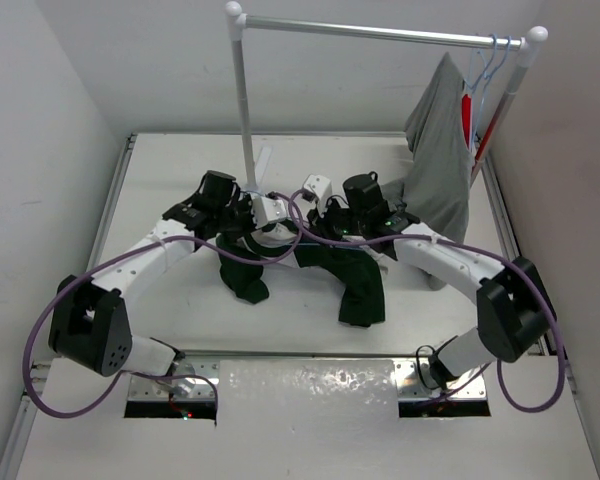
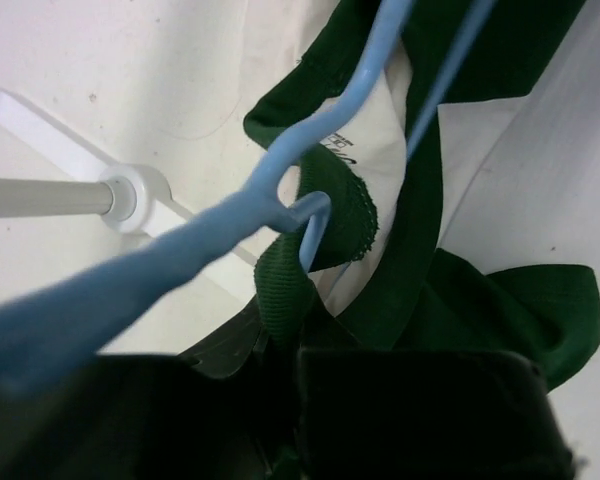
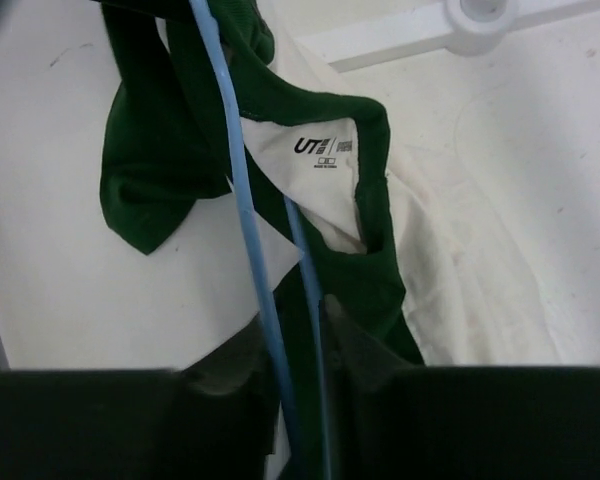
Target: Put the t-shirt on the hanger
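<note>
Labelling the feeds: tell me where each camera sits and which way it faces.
Top external: above and behind, looking down at the table; left arm and right arm show.
Left wrist: looks past its fingers at the hanger and t-shirt.
Right wrist: looks past its fingers along the same hanger into the collar.
Shared: both wrist views show hanger and t-shirt.

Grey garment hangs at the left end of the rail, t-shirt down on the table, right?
No: top external shows the grey garment at the right end of the rail. The t-shirt is on the table.
</note>
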Controlling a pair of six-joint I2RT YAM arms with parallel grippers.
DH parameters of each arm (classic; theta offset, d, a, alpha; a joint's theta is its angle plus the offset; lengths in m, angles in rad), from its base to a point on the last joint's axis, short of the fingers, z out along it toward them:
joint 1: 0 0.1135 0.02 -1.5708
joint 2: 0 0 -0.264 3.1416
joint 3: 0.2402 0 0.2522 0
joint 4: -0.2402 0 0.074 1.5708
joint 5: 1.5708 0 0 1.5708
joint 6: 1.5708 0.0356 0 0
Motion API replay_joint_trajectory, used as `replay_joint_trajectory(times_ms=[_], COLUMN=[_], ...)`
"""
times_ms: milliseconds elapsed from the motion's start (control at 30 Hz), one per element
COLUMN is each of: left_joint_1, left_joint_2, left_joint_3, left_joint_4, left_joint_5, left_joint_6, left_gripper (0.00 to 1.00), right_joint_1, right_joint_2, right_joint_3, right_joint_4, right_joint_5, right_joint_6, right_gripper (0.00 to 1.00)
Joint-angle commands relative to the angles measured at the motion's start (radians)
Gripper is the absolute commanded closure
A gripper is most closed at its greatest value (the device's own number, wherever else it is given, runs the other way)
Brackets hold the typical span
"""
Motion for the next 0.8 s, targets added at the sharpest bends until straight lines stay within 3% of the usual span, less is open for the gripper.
replay_joint_trajectory(times_ms=[0, 133, 267, 400, 767], left_joint_1=[-0.009, -0.015, -0.038, -0.044, -0.043], left_joint_2=[-0.002, 0.013, 0.033, 0.032, 0.044], left_joint_3=[0.053, 0.068, 0.091, 0.117, 0.143], left_joint_4=[0.009, 0.023, 0.041, 0.051, 0.042], left_joint_5=[0.131, 0.259, 0.331, 0.405, 0.426], left_joint_6=[-0.042, -0.101, -0.158, -0.207, -0.238], left_gripper=[1.0, 1.0, 0.99, 0.93, 0.89], right_joint_1=[0.0, 0.036, 0.096, 0.106, 0.107], right_joint_2=[0.021, 0.01, -0.026, -0.075, -0.102], right_joint_3=[0.039, -0.016, -0.096, -0.18, -0.213], right_joint_4=[0.108, 0.204, 0.365, 0.513, 0.564], right_joint_5=[-0.015, 0.033, 0.144, 0.164, 0.166], right_joint_6=[0.0, -0.026, -0.114, -0.1, -0.094], right_gripper=[0.84, 1.0, 1.0, 1.0, 1.0])
